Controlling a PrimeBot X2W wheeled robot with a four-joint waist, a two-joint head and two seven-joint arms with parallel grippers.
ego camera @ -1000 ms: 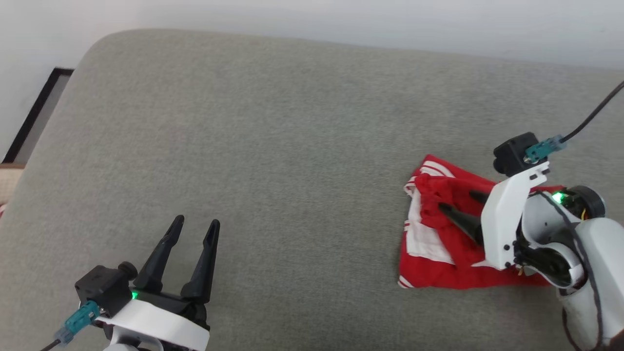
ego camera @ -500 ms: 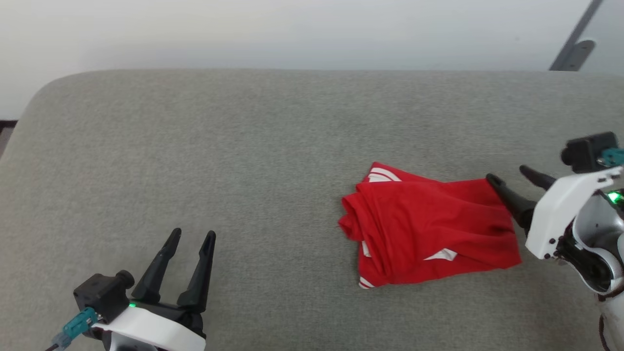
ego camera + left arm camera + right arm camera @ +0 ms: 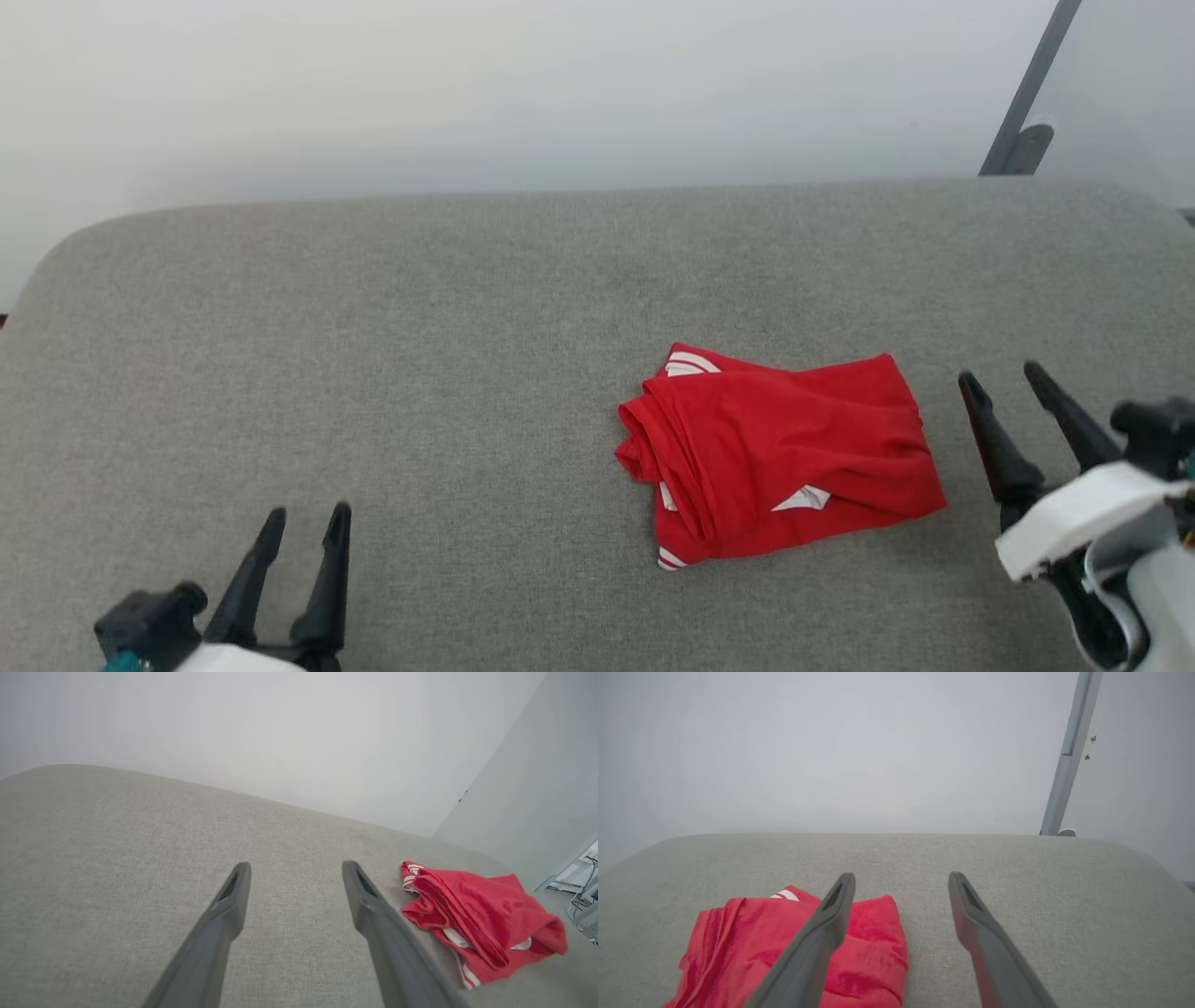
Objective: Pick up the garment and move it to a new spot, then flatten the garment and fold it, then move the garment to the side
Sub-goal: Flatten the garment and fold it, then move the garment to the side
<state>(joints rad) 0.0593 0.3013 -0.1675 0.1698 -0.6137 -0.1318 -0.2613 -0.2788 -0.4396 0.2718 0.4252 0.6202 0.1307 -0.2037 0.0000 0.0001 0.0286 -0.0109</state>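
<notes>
The garment [image 3: 780, 457] lies folded into a compact red bundle on the grey cushion [image 3: 467, 355], right of centre, with bits of white striped trim peeking out at its edges. My right gripper [image 3: 1004, 378] stands open just to the right of it, apart from the cloth, nothing between its fingers. In the right wrist view the garment [image 3: 794, 952] sits at the lower left, partly behind the left finger [image 3: 822, 933]. My left gripper [image 3: 306, 515] is open at the lower left, far from the garment [image 3: 476, 926], which lies to the right of its fingers.
The grey cushion ends in a rounded far edge against a pale wall [image 3: 467, 93]. A grey metal post [image 3: 1027, 93] leans at the back right. Open cushion surface spreads left of the bundle.
The right gripper let go of the garment and drew back to the right, clear of it. The head camera swung, so the whole scene shifted. The left gripper sits lower in view.
</notes>
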